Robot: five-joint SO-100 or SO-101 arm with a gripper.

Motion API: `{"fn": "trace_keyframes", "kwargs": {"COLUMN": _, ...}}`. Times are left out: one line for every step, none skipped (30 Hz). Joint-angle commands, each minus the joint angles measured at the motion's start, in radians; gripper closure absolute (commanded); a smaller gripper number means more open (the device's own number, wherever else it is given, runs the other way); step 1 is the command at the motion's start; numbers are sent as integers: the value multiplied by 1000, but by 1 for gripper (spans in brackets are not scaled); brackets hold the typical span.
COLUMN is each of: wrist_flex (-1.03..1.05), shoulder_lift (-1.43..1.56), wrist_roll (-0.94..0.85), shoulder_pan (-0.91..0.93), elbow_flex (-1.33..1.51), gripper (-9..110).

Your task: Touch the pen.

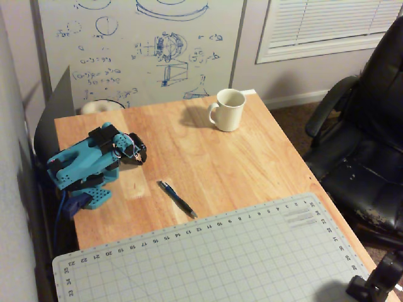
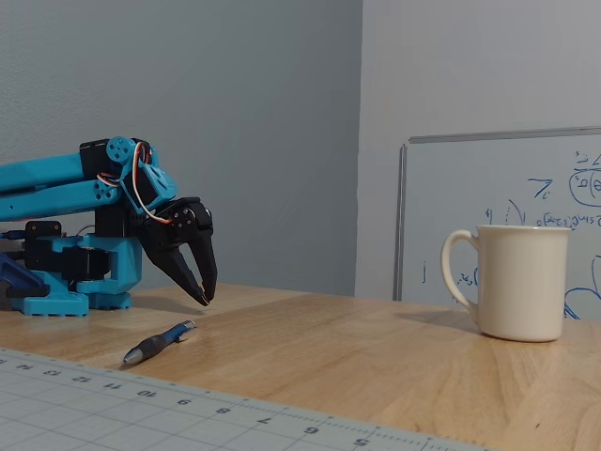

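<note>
Gridded cutting mat (image 1: 208,258) filled the foreground; just beyond its edge the pen (image 1: 177,198) lay flat on the wooden table (image 1: 264,163), white mug (image 1: 228,109) well apart. Approach step seemingly not begun: arm folded near its base. Gripper (image 2: 203,299) pointed down, fingers nearly pressed together, holding nothing, tips just above the wood. Next: reach forward toward the pen.
</note>
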Motion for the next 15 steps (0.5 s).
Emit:
{"fn": "trace_keyframes", "kwargs": {"wrist_flex": -15, "shoulder_lift": 51, "wrist_roll": -6, "shoulder_pan": -9, "elbow_flex": -78, "gripper": 101}}
{"fn": "trace_keyframes", "kwargs": {"wrist_flex": -15, "shoulder_lift": 60, "wrist_roll": -6, "shoulder_pan": -9, "elbow_flex": -107, "gripper": 101}}
{"fn": "trace_keyframes", "kwargs": {"wrist_flex": -15, "shoulder_lift": 60, "wrist_roll": -6, "shoulder_pan": -9, "elbow_flex": -140, "gripper": 101}}
{"fn": "trace_keyframes", "kwargs": {"wrist_flex": -15, "shoulder_lift": 51, "wrist_roll": -6, "shoulder_pan": -9, "elbow_flex": -175, "gripper": 101}}
{"fn": "trace_keyframes", "kwargs": {"wrist_flex": -15, "shoulder_lift": 41, "wrist_roll": -6, "shoulder_pan": -9, "elbow_flex": -210, "gripper": 101}}
{"fn": "trace_keyframes", "kwargs": {"wrist_flex": -15, "shoulder_lift": 31, "wrist_roll": -6, "shoulder_pan": -9, "elbow_flex": -249, "gripper": 101}}
{"fn": "trace_keyframes", "kwargs": {"wrist_flex": -15, "shoulder_lift": 14, "wrist_roll": -6, "shoulder_pan": -9, "elbow_flex": -284, "gripper": 101}}
{"fn": "trace_keyframes", "kwargs": {"wrist_flex": -15, "shoulder_lift": -11, "wrist_roll": -6, "shoulder_pan": -9, "elbow_flex": -319, "gripper": 101}}
{"fn": "trace_keyframes", "kwargs": {"wrist_flex": -15, "shoulder_lift": -44, "wrist_roll": -6, "shoulder_pan": -8, "elbow_flex": -353, "gripper": 101}}
{"fn": "trace_keyframes", "kwargs": {"wrist_flex": -15, "shoulder_lift": -86, "wrist_roll": -12, "shoulder_pan": -3, "elbow_flex": -390, "gripper": 101}}
{"fn": "trace_keyframes", "kwargs": {"wrist_flex": -15, "shoulder_lift": -135, "wrist_roll": -25, "shoulder_pan": 0, "elbow_flex": -430, "gripper": 101}}
{"fn": "trace_keyframes", "kwargs": {"wrist_flex": -15, "shoulder_lift": -193, "wrist_roll": -41, "shoulder_pan": 3, "elbow_flex": -474, "gripper": 101}}
{"fn": "trace_keyframes", "kwargs": {"wrist_flex": -15, "shoulder_lift": -255, "wrist_roll": -61, "shoulder_pan": 5, "elbow_flex": -523, "gripper": 101}}
{"fn": "trace_keyframes", "kwargs": {"wrist_flex": -15, "shoulder_lift": -324, "wrist_roll": -80, "shoulder_pan": 8, "elbow_flex": -575, "gripper": 101}}
{"fn": "trace_keyframes", "kwargs": {"wrist_flex": -15, "shoulder_lift": -394, "wrist_roll": -98, "shoulder_pan": 20, "elbow_flex": -627, "gripper": 101}}
